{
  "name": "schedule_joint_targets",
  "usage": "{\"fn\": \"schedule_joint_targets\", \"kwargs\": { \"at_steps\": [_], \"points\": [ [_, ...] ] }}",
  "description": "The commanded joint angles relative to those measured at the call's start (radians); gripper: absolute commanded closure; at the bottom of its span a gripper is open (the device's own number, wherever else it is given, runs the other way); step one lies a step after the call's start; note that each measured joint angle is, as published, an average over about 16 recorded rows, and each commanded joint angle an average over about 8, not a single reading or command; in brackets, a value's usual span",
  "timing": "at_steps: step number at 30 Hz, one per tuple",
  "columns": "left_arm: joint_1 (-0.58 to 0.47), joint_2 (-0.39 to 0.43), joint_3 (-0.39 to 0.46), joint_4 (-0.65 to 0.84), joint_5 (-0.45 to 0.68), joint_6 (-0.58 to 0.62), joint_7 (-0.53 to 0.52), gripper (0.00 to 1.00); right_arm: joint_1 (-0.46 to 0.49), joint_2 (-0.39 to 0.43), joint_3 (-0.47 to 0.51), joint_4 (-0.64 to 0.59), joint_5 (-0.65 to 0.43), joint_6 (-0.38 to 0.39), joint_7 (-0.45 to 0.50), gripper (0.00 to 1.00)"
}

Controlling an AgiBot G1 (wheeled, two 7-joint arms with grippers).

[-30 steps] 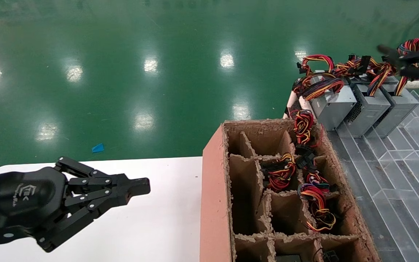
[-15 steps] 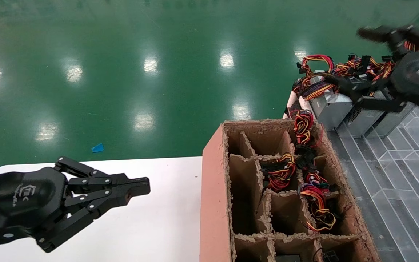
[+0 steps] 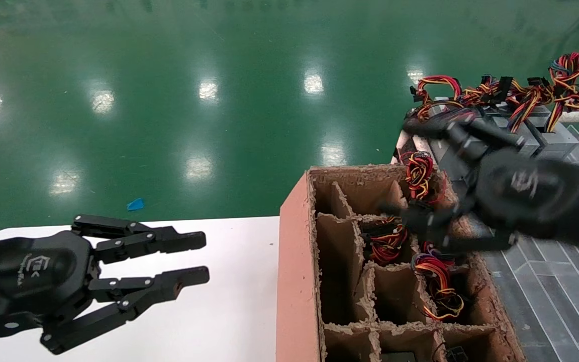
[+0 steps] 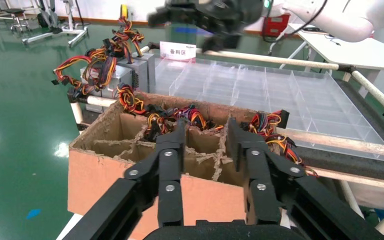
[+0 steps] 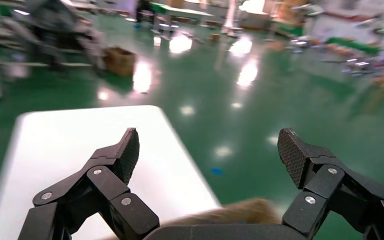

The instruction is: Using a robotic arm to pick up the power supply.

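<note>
Approach step judged in hand; right pincer [image 3: 410, 168] held wide open over cardboard box [image 3: 297, 261]; power supply [image 3: 553, 141] ungrasped; left pincer [image 3: 204, 259] open, parked above white bench [image 3: 229, 311]; descent onto one unit needed.

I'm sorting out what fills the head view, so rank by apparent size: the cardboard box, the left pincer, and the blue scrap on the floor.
1. Cardboard box, largest.
2. Left pincer, though it sits nearer the camera, which inflates it.
3. Blue scrap, by far the smallest.

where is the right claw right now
In the head view the right claw is on the right, open, over the far end of the cardboard box, beside the power supplies.
</note>
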Motion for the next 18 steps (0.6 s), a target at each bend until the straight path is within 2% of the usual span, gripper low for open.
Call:
{"fn": "schedule_joint_targets", "kwargs": {
  "at_steps": [1, 10, 18],
  "points": [
    [0.0, 0.0, 0.0, 0.0, 0.0, 0.0, 0.0, 0.0, -0.024, 0.002, -0.006, 0.042, 0.016, -0.014, 0.041, 0.0],
    [0.0, 0.0, 0.0, 0.0, 0.0, 0.0, 0.0, 0.0, -0.119, 0.009, -0.029, 0.209, 0.079, -0.07, 0.201, 0.0],
    [0.0, 0.0, 0.0, 0.0, 0.0, 0.0, 0.0, 0.0, -0.139, 0.011, -0.035, 0.243, 0.094, -0.082, 0.223, 0.0]
  ]
}}
